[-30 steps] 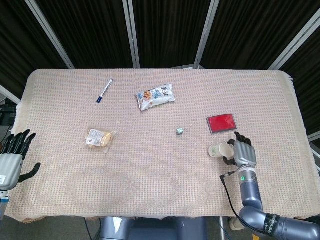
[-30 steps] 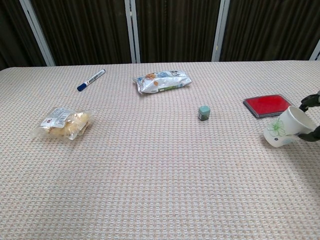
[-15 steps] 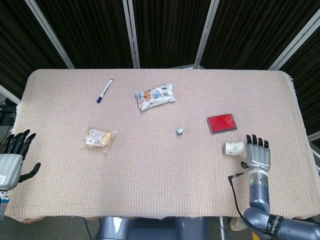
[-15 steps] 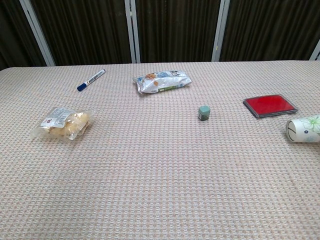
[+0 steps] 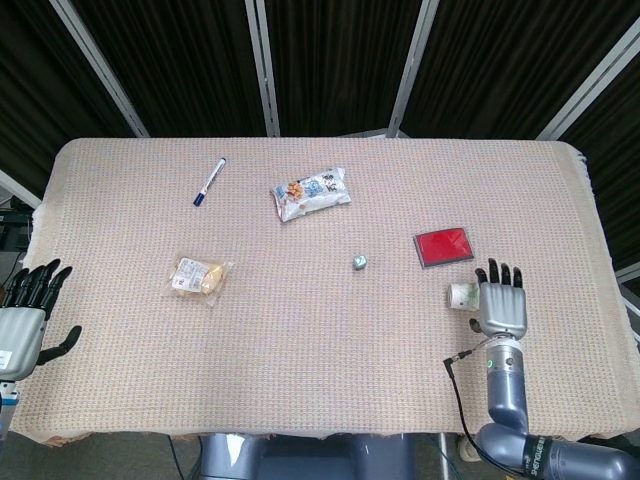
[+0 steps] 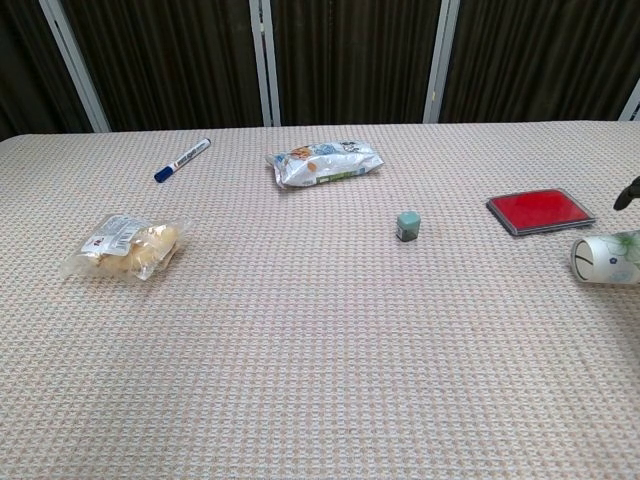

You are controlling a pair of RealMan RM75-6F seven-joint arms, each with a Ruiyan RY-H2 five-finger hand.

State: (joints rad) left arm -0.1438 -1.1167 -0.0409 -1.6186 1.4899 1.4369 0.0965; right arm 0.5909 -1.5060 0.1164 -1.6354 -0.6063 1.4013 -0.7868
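Paper cup [image 5: 462, 295] on side, half hidden under right robot hand [image 5: 501, 307].

No text can be read anywhere in either view. The white marker pen with a blue cap [image 6: 182, 159] carries a line of dark print along its barrel, too small to make out. The white plastic snack bag with a colourful picture [image 6: 325, 163] shows blue and green printed patches and some lettering, all blurred. The small clear packet of golden pastries [image 6: 127, 245] has a white label with red and dark marks, not legible. The white paper cup lying on its side [image 6: 606, 258] bears a green leaf-like design, no words. The red flat rectangular pad with a grey rim [image 6: 539, 211] and the small green cube [image 6: 407, 225] show no markings.
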